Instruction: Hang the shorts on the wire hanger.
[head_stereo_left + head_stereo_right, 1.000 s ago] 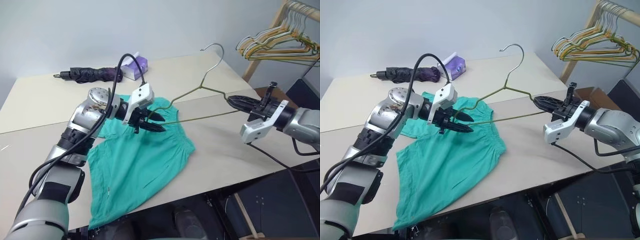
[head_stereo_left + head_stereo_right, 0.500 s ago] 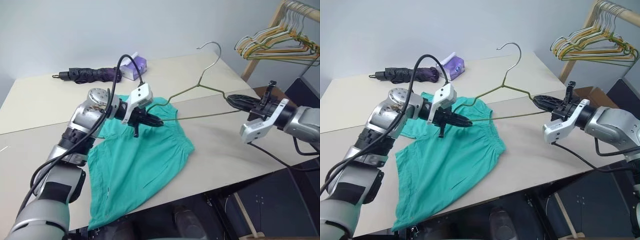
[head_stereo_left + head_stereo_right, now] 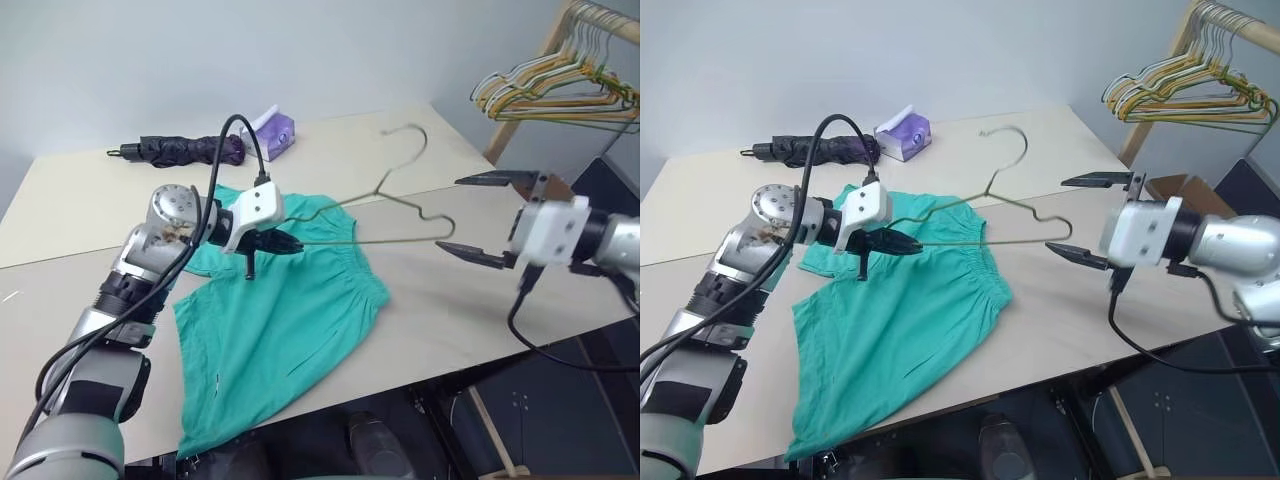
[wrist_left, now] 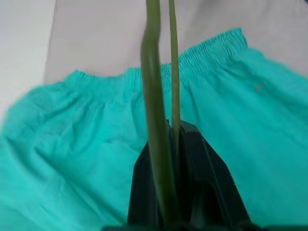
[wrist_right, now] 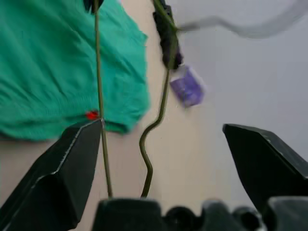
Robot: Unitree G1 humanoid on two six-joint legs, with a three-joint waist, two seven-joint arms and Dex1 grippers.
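Observation:
The teal shorts [image 3: 280, 320] lie flat on the table, their lower hem over the front edge. Above their waistband my left gripper [image 3: 290, 243] is shut on the left corner of the wire hanger [image 3: 380, 241], an olive wire triangle held upright over the table with its hook [image 3: 412, 135] pointing up. The left wrist view shows the wire [image 4: 159, 120] clamped between the black fingers, over the shorts [image 4: 72, 144]. My right gripper [image 3: 448, 214] stands wide open at the hanger's right corner, one finger above it and one below. In the right wrist view the wire [image 5: 99, 86] runs between the spread fingers [image 5: 62, 173].
A folded dark umbrella [image 3: 180, 150] and a purple tissue pack [image 3: 270, 132] lie at the back of the table. A wooden rack with a bunch of hangers [image 3: 560, 85] stands at the far right. The table's front edge [image 3: 480, 350] runs well below and in front of the right gripper.
The right gripper has let go of the hanger's right corner, opened wide and rolled. The left gripper has shut on the left corner and drawn left; the hook has sunk lower.

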